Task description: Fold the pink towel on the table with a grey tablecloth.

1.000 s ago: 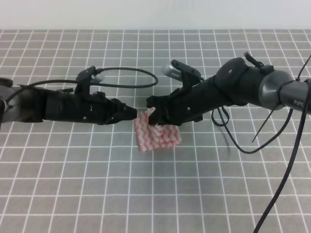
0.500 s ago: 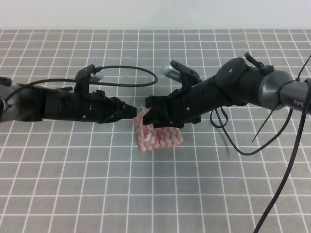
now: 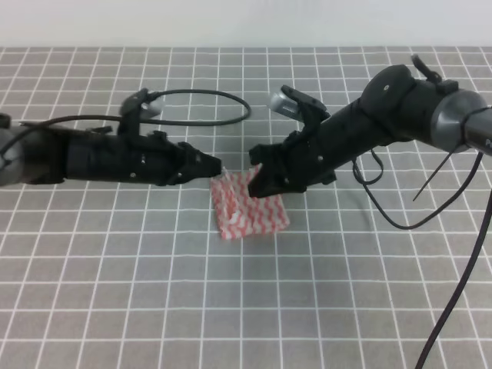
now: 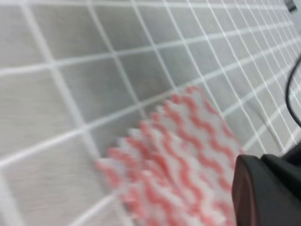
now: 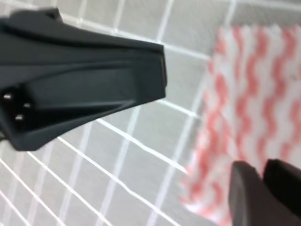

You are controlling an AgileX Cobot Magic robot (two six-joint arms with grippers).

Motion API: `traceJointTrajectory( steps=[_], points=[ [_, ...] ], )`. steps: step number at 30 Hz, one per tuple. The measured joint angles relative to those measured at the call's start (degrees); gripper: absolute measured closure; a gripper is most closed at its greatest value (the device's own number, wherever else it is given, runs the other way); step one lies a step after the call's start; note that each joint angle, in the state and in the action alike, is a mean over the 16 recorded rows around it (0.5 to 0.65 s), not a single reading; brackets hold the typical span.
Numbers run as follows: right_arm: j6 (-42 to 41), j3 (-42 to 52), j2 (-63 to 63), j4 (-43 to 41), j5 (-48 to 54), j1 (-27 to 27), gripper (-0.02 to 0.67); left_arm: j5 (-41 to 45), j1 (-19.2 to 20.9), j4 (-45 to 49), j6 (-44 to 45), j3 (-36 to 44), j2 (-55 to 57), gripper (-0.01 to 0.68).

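The pink towel (image 3: pixel 252 206) lies loosely bunched on the table with a grey tablecloth (image 3: pixel 154 292). My left gripper (image 3: pixel 216 164) is shut, its pointed tip just above the towel's upper left corner. My right gripper (image 3: pixel 259 175) is shut too and hovers over the towel's top edge, a little to the right. In the left wrist view the towel (image 4: pixel 178 160) lies rumpled and blurred beside one dark finger (image 4: pixel 268 188). The right wrist view shows the towel (image 5: pixel 254 117) below my right fingers (image 5: pixel 244 193), with the left gripper (image 5: pixel 157 70) opposite.
A black cable loop (image 3: pixel 207 115) arcs behind the left arm. Thin cables (image 3: pixel 461 254) hang from the right arm down to the front right. The table's far edge meets a white wall (image 3: pixel 246 23) at the top.
The right arm has lifted and drawn back to the right, still over the towel's top edge. The left gripper has edged slightly right and up. The towel stays bunched in place.
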Motion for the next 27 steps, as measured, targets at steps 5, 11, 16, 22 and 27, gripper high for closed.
traceJointTrajectory(
  steps=[5, 11, 16, 22, 27],
  points=[
    [1.7, -0.4, 0.0, -4.4, 2.5, -0.7, 0.628, -1.2, -3.0, 1.9, -0.8, 0.0, -0.2, 0.676],
    [3.7, -0.4, 0.0, -8.4, 3.3, -0.8, 0.659, -4.9, -6.3, 7.6, -3.8, 0.0, -0.2, 0.676],
    [4.3, -0.4, -0.1, -9.7, 3.6, -0.8, 0.663, -7.4, -7.5, 13.9, -7.8, 0.0, -0.2, 0.676],
    [4.5, -0.4, 0.1, -10.4, 3.8, -0.8, 0.664, -8.6, -7.5, 19.3, -11.9, 0.0, -0.2, 0.677],
    [4.7, -0.4, 1.0, -10.5, 4.1, -0.8, 0.664, -8.5, -7.3, 21.1, -13.3, 0.0, -0.3, 0.676]
  ],
)
